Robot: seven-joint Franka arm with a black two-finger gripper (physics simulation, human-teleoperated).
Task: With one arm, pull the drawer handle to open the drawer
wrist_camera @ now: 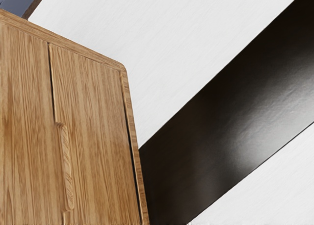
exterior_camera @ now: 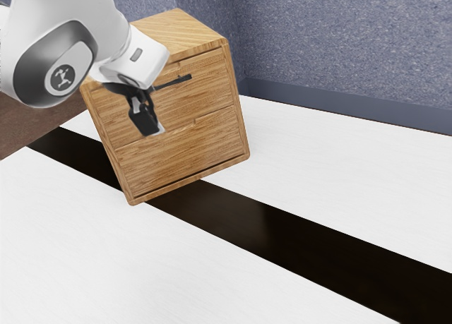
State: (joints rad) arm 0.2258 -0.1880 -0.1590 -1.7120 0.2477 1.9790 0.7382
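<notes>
Counted on the white desk (exterior_camera: 339, 169): one wooden cabinet (exterior_camera: 194, 137), placed far and toward the exterior view's left, standing across one black band (exterior_camera: 282, 232). This band running from far left to near right, with two white parts of the desk top on its two sides. On the front of the cabinet, two drawer fronts, one above the other: upper drawer front (exterior_camera: 205, 77) and lower drawer front (exterior_camera: 187, 151), divided by one thin seam. On the lower one, in the wrist view, one long shallow finger recess of the same colour as the wood, cut into its edge at the seam. Lower front flush with the frame next to it. On the upper one, one dark narrow line (exterior_camera: 173, 79); handle or gap, cannot tell. One arm (exterior_camera: 63, 56), white and grey, at the exterior view's upper left. Black jaws hanging in front of the upper drawer front, at its left part, just below the left end of the dark line, with the tips near the seam. Wide or narrow, holding something or not: cannot tell. Behind the desk, one blue-grey wall (exterior_camera: 339, 34).
</notes>
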